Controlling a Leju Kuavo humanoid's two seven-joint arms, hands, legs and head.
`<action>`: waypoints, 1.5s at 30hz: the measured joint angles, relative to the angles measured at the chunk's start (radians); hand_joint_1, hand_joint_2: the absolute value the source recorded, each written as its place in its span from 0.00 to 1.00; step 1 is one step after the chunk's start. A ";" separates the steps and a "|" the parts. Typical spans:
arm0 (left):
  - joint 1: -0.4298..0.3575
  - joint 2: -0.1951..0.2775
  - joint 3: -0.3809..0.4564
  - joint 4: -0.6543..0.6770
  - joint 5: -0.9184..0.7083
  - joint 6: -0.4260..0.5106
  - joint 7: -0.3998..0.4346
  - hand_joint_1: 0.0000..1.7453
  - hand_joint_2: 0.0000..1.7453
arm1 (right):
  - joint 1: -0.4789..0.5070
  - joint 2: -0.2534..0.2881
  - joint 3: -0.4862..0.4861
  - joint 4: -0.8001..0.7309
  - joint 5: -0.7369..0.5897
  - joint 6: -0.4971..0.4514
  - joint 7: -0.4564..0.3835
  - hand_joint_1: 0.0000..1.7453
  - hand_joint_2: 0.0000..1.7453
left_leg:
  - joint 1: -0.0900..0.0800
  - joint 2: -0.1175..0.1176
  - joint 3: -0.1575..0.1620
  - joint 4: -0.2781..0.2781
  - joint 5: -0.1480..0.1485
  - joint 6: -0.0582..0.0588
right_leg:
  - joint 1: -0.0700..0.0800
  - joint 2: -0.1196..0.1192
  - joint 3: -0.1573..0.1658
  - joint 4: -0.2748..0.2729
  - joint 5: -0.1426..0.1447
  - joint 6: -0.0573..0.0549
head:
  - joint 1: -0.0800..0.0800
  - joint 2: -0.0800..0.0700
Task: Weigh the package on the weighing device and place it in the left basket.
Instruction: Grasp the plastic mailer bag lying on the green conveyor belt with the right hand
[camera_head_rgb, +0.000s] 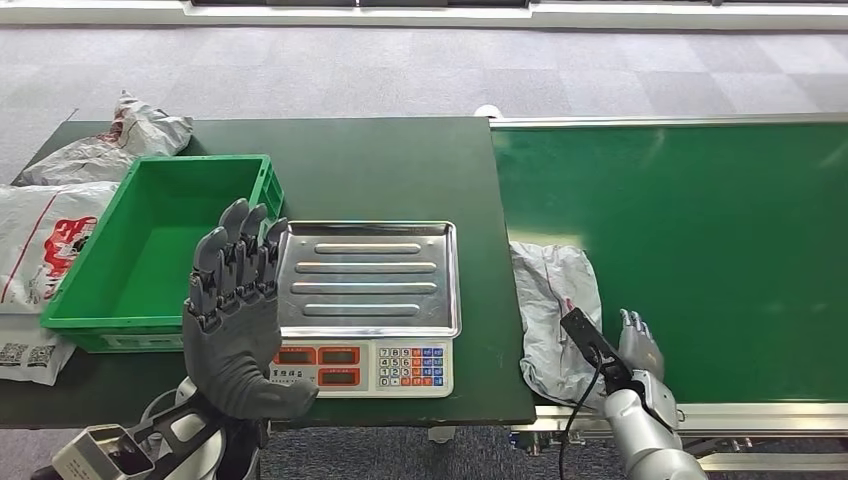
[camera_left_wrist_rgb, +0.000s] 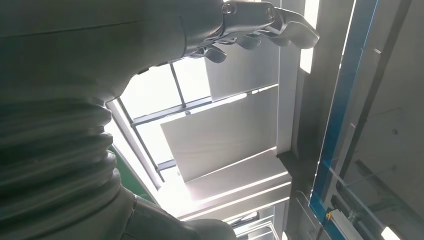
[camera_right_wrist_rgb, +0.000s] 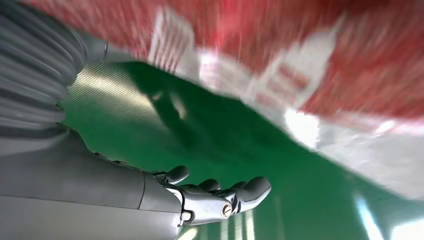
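Observation:
A grey plastic package with red print lies at the left end of the green conveyor belt, beside the scale. My right hand moves open just above the belt just right of the package, fingers stretched forward; in the right wrist view the hand hovers over green belt with the blurred red-and-white package close beside it. My left hand is raised in front of the camera, fingers straight up and empty, between the green basket and the steel-topped scale. The scale pan is bare.
Several grey and white packages with red print lie left of the basket on the dark table. The scale's keypad and red displays face me. The left wrist view looks up at ceiling panels past the left hand.

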 joint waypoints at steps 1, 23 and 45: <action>-0.002 0.002 0.000 0.000 0.000 0.003 0.000 0.00 1.00 | 0.000 0.000 -0.001 0.001 -0.023 0.035 -0.072 0.00 1.00 | 0.000 0.000 0.000 0.000 0.000 0.000 | 0.000 0.000 0.000 0.000 0.000 0.000 | 0.000 0.000; -0.029 0.026 0.000 0.008 0.002 0.005 0.000 0.00 1.00 | 0.011 0.008 -0.017 -0.019 -0.210 0.275 -0.400 1.00 1.00 | 0.000 0.000 -0.003 -0.001 0.001 -0.001 | 0.001 0.000 -0.004 0.001 -0.001 -0.002 | 0.000 0.000; -0.029 0.032 0.000 0.008 -0.006 0.006 0.000 0.00 1.00 | 0.012 0.010 0.005 -0.023 -0.240 0.209 -0.379 1.00 1.00 | 0.000 -0.001 -0.004 -0.001 0.001 -0.001 | 0.001 0.000 -0.004 0.001 -0.001 -0.002 | 0.000 0.000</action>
